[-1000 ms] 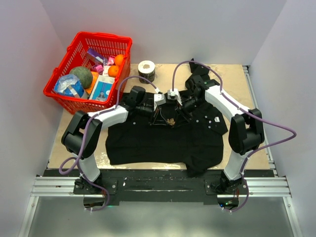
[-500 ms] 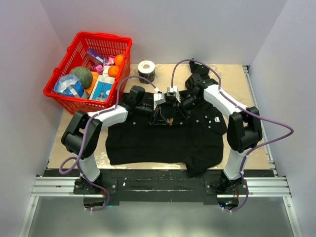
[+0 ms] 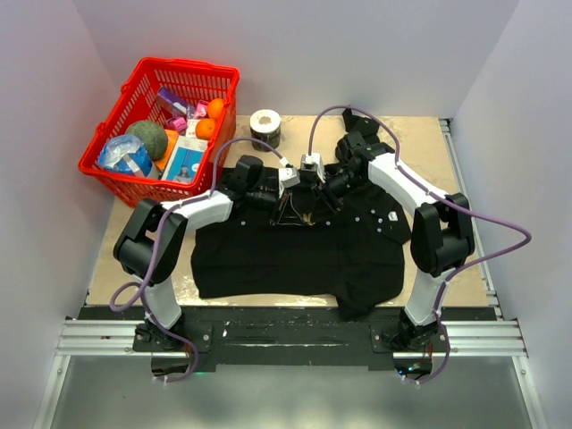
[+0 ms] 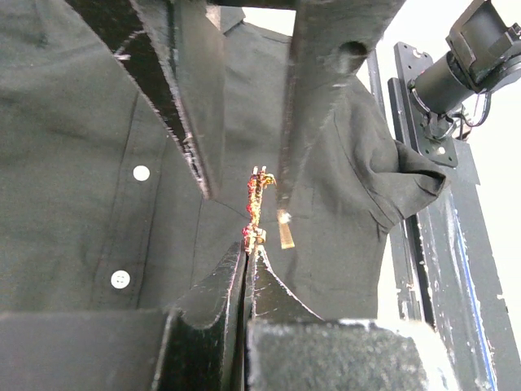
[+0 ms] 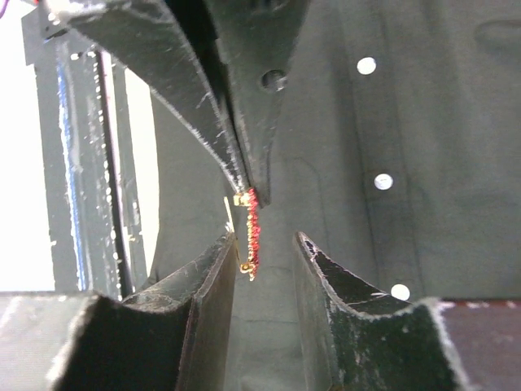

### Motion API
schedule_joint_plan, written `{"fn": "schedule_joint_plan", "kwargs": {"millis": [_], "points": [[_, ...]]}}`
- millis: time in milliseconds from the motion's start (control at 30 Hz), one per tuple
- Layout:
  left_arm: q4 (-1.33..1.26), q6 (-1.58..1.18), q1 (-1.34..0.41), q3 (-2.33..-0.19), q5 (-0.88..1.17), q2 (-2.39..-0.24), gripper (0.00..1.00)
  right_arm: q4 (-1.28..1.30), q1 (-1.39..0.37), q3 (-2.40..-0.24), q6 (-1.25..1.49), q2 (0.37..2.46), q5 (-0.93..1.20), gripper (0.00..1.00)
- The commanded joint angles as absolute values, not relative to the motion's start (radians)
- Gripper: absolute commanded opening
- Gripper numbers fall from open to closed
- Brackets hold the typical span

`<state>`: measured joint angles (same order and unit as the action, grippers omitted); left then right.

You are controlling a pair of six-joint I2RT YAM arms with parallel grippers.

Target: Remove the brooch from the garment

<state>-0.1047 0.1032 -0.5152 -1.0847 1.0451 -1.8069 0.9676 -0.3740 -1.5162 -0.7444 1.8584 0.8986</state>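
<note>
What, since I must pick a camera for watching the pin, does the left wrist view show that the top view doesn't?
Left wrist only: the brooch close up, edge-on, the left gripper shut on its end, the right gripper open around it. Top only: the red basket and tape roll. Both: the garment with both grippers tip to tip over it.

Between right gripper [image 5: 264,240] jaws: brooch [image 5: 251,232] (edge-on)

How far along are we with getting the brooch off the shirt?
Done: the left pincer is shut on one end of the brooch, over the shirt. In hand: the right pincer straddles it, jaws open, not gripping. To do: close on it. It is already off the shirt.
</note>
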Motion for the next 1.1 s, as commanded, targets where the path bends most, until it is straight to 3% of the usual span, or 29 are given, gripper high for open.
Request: {"fn": "schedule_joint_plan", "kwargs": {"millis": [0,500,1067], "points": [[-0.170,0.066,-0.511,-1.112,1.089,-1.805,0.00,0.879,-0.380,-1.526,-0.657,1.816,0.864,0.35],[-0.190,0.038,-0.511,-1.120,1.078,-1.816,0.00,0.804,-0.383,-1.534,-0.548,1.816,0.766,0.28],[-0.242,-0.037,-0.506,-1.114,1.074,-1.819,0.00,0.552,-0.394,-1.387,-0.391,1.649,0.627,0.23]]}}
